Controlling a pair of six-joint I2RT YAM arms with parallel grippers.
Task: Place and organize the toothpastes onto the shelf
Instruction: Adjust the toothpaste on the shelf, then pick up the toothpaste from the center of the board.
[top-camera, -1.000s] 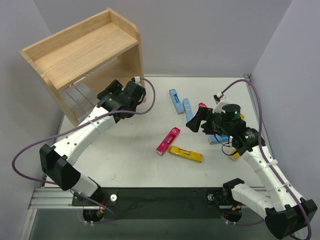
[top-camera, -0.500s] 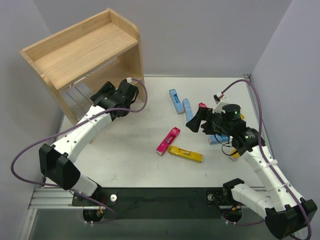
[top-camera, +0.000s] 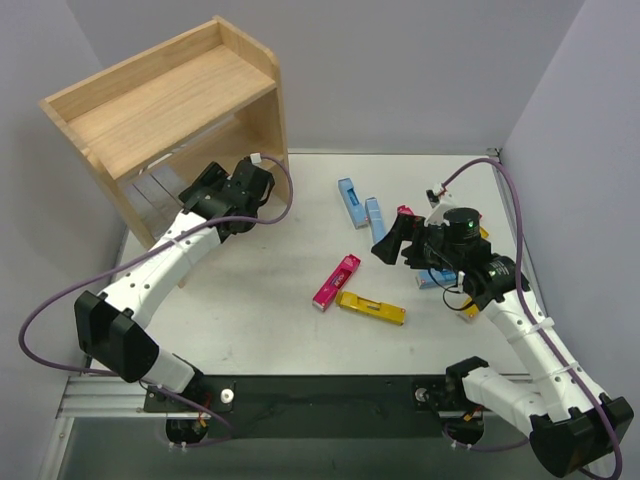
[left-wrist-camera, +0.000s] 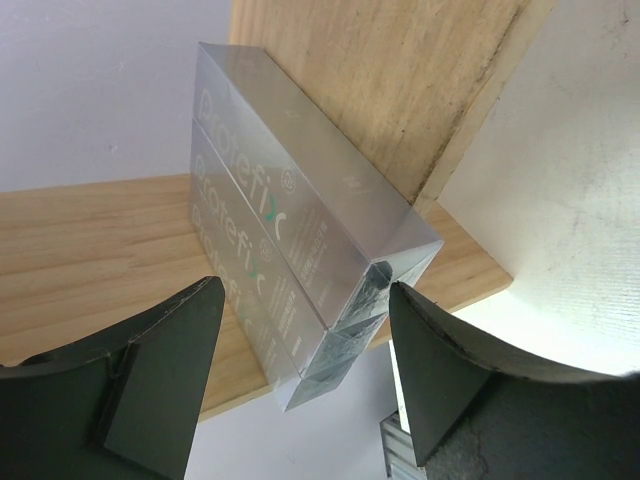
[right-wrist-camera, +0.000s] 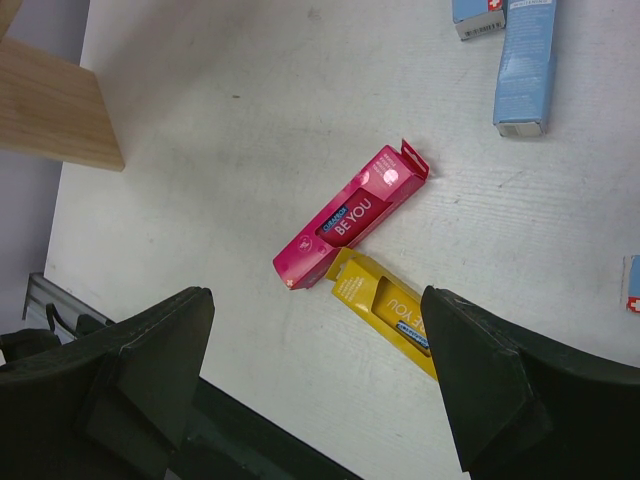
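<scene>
A white table fills the middle of the space, its top faintly scuffed with a few dark smudges. Plain pale grey-lilac walls close it in at the back and on both sides, meeting the tabletop directly. Along the near edge runs a black strip, and a slotted silver metal rail sticks out at its left end.

I see three silver-grey Protefix cartons packed face to face inside the light wooden shelf, pressed against one of its wooden panels. On the tabletop a magenta carton lies flat, its near end touching a yellow carton. Two light blue cartons lie side by side farther back.
</scene>
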